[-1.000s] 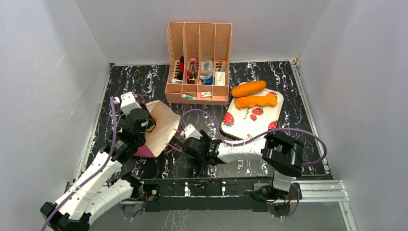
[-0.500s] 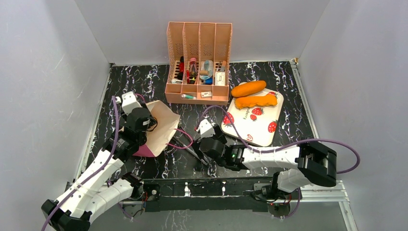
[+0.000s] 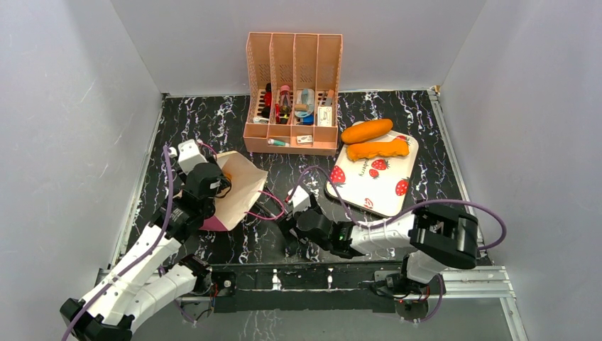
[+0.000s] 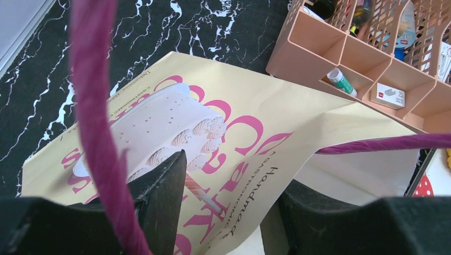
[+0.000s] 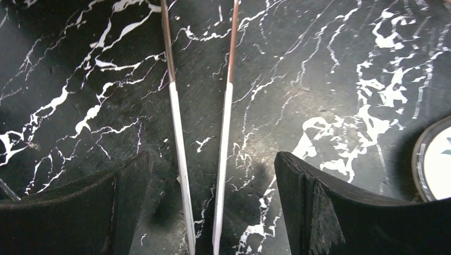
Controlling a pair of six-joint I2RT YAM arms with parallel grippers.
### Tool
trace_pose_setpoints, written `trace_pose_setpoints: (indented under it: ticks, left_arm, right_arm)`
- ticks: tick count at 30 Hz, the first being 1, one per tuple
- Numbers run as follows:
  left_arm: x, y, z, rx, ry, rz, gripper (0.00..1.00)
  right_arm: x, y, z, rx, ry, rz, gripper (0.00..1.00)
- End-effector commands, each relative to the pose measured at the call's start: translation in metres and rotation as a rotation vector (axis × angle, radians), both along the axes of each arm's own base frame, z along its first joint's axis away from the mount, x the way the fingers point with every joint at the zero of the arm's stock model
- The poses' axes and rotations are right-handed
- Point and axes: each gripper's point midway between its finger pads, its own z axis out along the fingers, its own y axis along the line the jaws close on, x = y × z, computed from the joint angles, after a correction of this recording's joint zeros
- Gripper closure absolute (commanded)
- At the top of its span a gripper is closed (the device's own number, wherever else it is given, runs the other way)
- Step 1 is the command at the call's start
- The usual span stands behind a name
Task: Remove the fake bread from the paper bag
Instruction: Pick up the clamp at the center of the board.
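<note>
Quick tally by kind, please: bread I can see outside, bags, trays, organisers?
Fake bread in plain view: 2 (oval roll, knobbly stick)
Paper bag: 1
Tray: 1
Organiser: 1
Total: 5

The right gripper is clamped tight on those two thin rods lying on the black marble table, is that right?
Not quite. The right gripper is open: its fingers stand wide on either side of the two thin rods, touching neither. The rods do lie on the black marble table. The right wrist view shows this.
</note>
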Motion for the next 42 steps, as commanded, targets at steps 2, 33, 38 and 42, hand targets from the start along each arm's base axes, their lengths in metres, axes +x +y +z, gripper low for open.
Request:
trace_pose_setpoints:
  ticks: [2,33,38,42]
  left_arm:
    - [-0.007,0.009,-0.006,0.007,0.009,0.029,0.52]
    - [-0.024,0.026,-0.025,-0.045,0.036,0.16,0.51]
    - [-0.024,0.027,-0.032,-0.041,0.055,0.184,0.51]
    - [-0.024,0.028,-0.035,-0.042,0.06,0.194,0.51]
  right_arm:
    - [-0.001,0.021,0.004,0.094,-0.025,0.052,0.16]
    - [0.0,0.024,-0.036,0.092,0.069,0.001,0.16]
    - [-0.002,0.028,-0.031,0.087,0.085,0.012,0.22]
    - [-0.002,0.034,-0.034,0.069,0.094,0.027,0.15]
